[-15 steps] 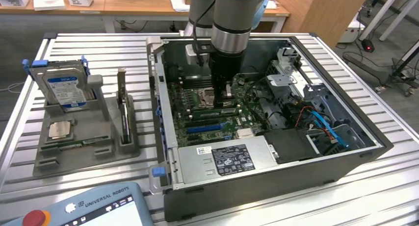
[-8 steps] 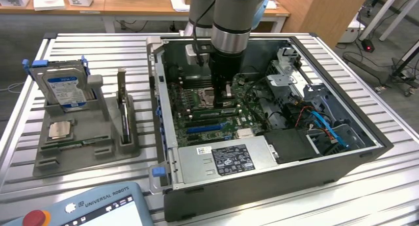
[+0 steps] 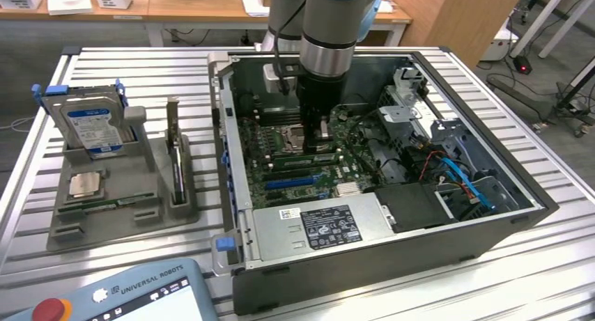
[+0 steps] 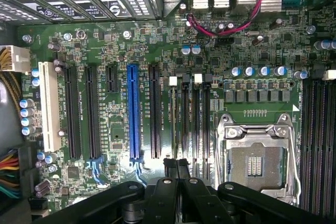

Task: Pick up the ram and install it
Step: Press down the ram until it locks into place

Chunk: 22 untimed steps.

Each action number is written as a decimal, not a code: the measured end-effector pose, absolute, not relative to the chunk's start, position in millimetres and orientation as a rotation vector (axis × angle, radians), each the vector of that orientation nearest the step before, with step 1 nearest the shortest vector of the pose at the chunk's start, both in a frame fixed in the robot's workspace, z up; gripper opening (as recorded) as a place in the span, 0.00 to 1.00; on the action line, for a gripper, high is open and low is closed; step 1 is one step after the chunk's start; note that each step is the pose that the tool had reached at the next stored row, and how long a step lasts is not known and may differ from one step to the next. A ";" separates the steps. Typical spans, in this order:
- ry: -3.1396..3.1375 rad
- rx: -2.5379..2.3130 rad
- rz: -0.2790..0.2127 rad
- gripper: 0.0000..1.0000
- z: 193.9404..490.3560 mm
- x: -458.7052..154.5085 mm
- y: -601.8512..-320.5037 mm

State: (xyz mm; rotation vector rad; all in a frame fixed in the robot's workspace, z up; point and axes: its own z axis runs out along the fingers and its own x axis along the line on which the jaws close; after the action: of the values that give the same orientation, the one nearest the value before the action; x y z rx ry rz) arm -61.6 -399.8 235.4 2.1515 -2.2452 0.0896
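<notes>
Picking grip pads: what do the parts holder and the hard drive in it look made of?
Parts holder: matte grey, probably moulded or printed plastic, uniform dull surface. Hard drive: likely a metal body, silvery edges, blue-white printed label, in a blue caddy that looks plastic.

"UNIVERSAL ROBOTS" on teach pendant (image 3: 139, 293)

An open computer case (image 3: 483, 223) sits on a slatted metal table (image 3: 130, 63). Beside it, a grey holder (image 3: 111, 216) carries a hard drive (image 3: 93, 126), a processor chip (image 3: 86, 184) and an upright expansion card (image 3: 175, 161).
</notes>
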 end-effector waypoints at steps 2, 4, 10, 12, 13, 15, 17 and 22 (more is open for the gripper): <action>-2.245 2.151 0.090 0.10 234.6 -61.6 -399.8; -2.245 2.151 0.090 0.10 233.7 -61.6 -399.8; -2.245 2.151 0.090 0.10 231.1 -61.7 -399.8; -2.245 2.151 0.090 0.10 230.7 -61.6 -399.8; -2.245 2.151 0.090 0.10 230.6 -61.6 -399.8; -2.245 2.151 0.090 0.10 230.3 -61.6 -399.8; -2.245 2.151 0.090 0.10 229.8 -61.6 -399.8; -2.245 2.151 0.090 0.10 228.6 -61.6 -399.8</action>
State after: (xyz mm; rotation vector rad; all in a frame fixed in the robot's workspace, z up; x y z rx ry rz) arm -61.6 -399.8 228.6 2.1514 -2.2450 0.0896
